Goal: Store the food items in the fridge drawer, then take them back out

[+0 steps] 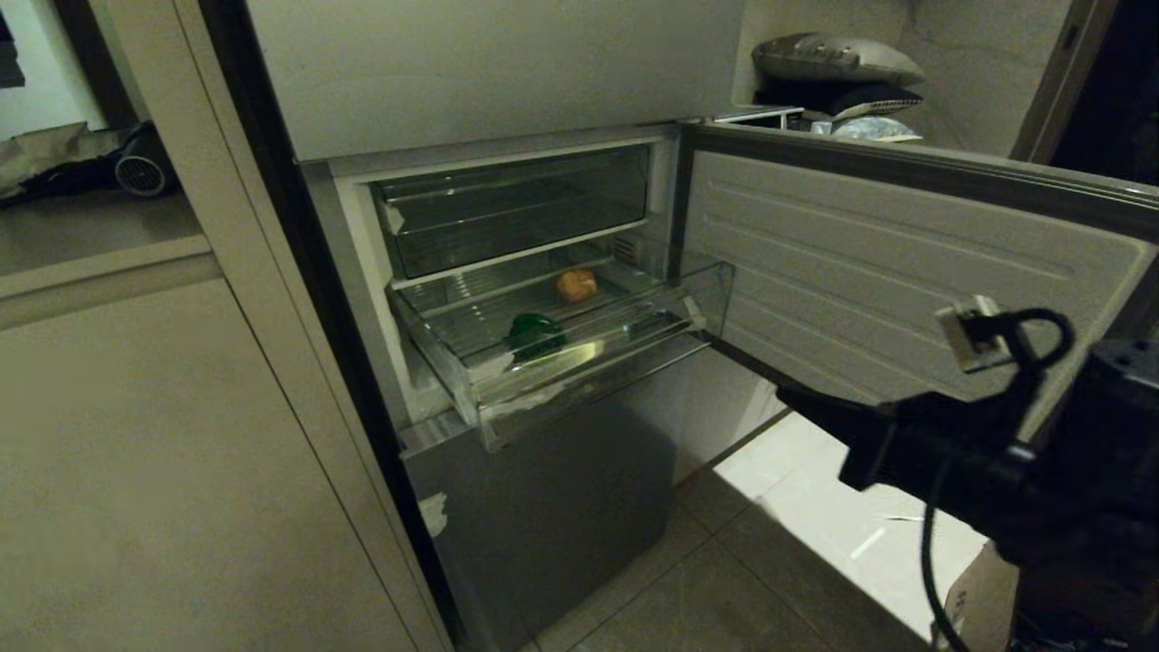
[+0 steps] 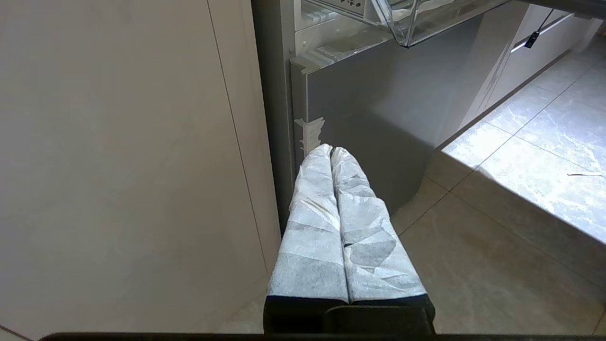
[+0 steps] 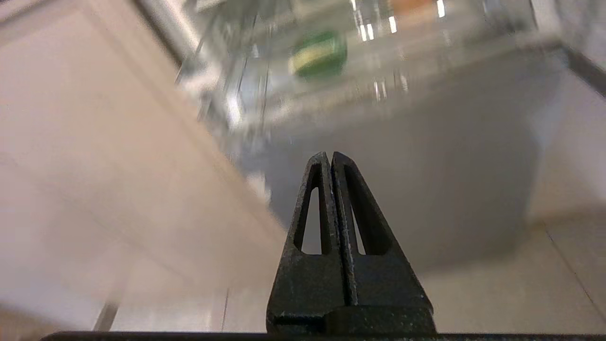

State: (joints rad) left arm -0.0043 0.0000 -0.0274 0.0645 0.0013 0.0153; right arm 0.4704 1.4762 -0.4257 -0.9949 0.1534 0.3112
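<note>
Food items [image 1: 536, 333] in fridge drawer [image 1: 593, 358], well beyond closed right gripper [image 3: 330, 156].

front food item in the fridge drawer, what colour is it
Glossy dark green; the head view shows it best, lying in the clear fridge drawer.

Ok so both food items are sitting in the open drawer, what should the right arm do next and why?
Probably draw the right gripper back, away from the drawer: its fingers are shut and empty, below the pulled-out drawer, and both items already lie inside.
</note>
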